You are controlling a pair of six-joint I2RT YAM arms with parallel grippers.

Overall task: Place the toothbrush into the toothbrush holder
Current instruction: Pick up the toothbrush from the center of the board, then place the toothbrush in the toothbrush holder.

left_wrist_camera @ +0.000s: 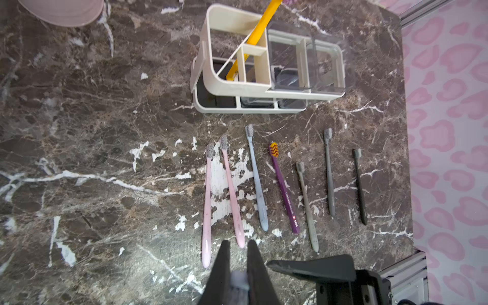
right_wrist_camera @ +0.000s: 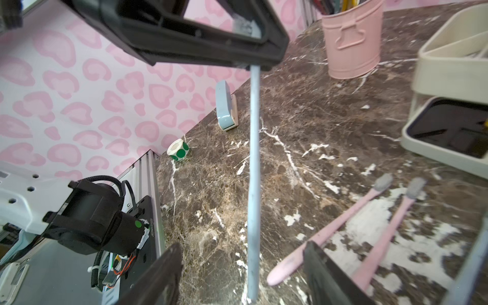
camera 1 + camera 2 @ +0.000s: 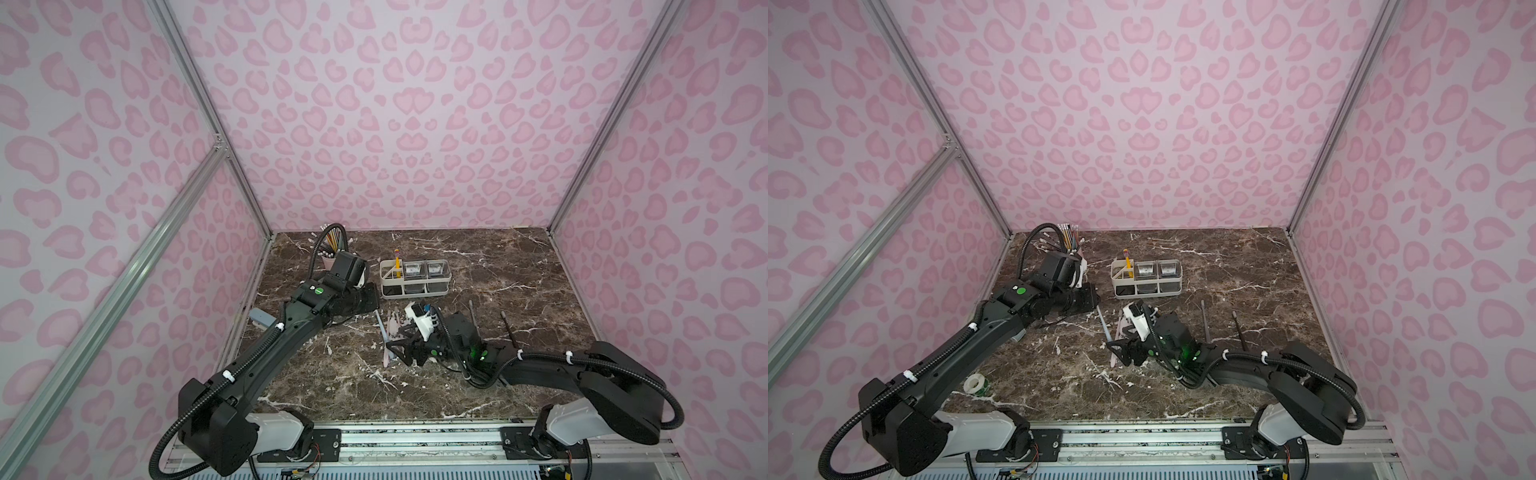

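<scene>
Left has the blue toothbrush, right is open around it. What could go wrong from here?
1. The left gripper pinches the blue toothbrush only near its head; the long free handle may swing or slip in transit.
2. The right gripper has open fingers flanking the handle's tip; a sideways pull could snag it.
3. A yellow stick leans in the slot section of the toothbrush holder and might block insertion.

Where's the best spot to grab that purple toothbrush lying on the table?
Probably mid-handle on the purple toothbrush, coming straight down from above with the jaws across its thin width. It lies flat, bristle end towards the holder, with clear gaps on either side.
</scene>
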